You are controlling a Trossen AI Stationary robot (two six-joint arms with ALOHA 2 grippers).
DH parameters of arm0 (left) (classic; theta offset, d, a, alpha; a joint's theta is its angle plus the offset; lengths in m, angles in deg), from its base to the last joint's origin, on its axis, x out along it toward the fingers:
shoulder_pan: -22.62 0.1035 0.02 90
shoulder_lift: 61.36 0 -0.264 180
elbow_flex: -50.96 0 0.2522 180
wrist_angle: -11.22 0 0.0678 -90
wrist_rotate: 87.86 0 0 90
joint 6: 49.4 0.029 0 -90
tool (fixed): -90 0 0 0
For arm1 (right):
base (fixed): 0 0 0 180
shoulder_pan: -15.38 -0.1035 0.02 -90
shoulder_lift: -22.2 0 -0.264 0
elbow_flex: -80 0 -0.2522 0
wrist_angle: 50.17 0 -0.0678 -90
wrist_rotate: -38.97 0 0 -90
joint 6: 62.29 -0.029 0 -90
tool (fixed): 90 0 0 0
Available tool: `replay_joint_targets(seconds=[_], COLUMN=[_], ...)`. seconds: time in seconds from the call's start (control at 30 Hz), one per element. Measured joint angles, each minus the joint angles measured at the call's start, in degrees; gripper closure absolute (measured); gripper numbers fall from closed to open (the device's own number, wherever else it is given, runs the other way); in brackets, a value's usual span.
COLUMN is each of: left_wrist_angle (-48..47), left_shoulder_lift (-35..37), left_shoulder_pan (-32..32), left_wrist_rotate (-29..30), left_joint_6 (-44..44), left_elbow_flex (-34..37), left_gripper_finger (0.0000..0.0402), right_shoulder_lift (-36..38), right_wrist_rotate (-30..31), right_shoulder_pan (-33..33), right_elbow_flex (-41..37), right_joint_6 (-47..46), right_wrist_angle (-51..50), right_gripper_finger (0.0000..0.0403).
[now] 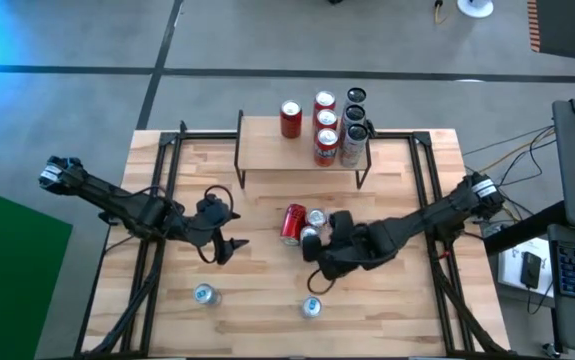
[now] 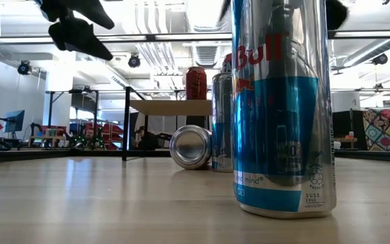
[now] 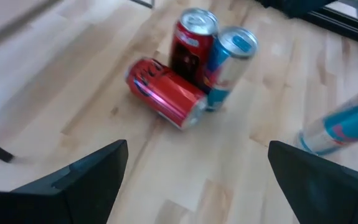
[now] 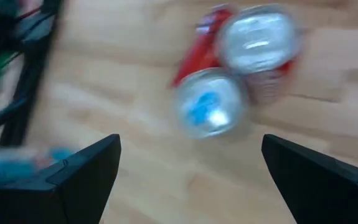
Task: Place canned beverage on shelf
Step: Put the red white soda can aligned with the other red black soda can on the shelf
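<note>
The shelf (image 1: 302,150), a low light-wood rack on black legs, stands at the table's far side with several upright cans (image 1: 324,125) on its top. Three cans cluster mid-table. A red can (image 1: 293,224) lies on its side, and a red can (image 3: 191,43) and a blue-and-silver can (image 3: 228,62) stand upright against it. My left gripper (image 1: 229,248) hovers open to the left of the cluster, fingers (image 3: 91,180) wide apart and nothing between them. My right gripper (image 1: 317,272) hovers open just near of the cluster, looking down on the blue-topped can (image 4: 210,112).
Two more blue-and-silver cans stand near the table's front edge, one at the left (image 1: 204,294) and one in the middle (image 1: 312,307). The middle one fills the low view (image 2: 283,108). Black frame rails (image 1: 162,190) run along both table sides.
</note>
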Motion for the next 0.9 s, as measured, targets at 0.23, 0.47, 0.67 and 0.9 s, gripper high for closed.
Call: replay_joint_targets(seconds=[0.23, 0.47, 0.67, 0.9], left_wrist_angle=[0.2, 0.2, 0.5, 0.9], left_shoulder_lift=[0.0, -0.2, -0.1, 1.0], left_shoulder_pan=[0.0, 0.0, -0.1, -2.8], left_wrist_rotate=[3.2, 2.9, 2.6, 3.7], left_joint_6=[1.0, -2.9, -6.1, -5.8], left_elbow_flex=[0.0, 0.0, 0.0, -1.9], left_gripper_finger=[0.0029, 0.0029, 0.0029, 0.0029], right_shoulder_lift=[-1.6, -1.7, -2.7, -3.8], right_wrist_rotate=[-0.9, 6.2, 7.5, 4.5], right_shoulder_pan=[2.6, 4.1, 4.0, 0.7], right_elbow_flex=[-0.4, -0.7, -0.8, 1.6], right_joint_6=[-0.3, -1.2, 6.0, 17.5], right_wrist_angle=[1.7, 0.3, 2.0, 7.8], right_gripper_finger=[0.0038, 0.005, 0.0069, 0.0077])
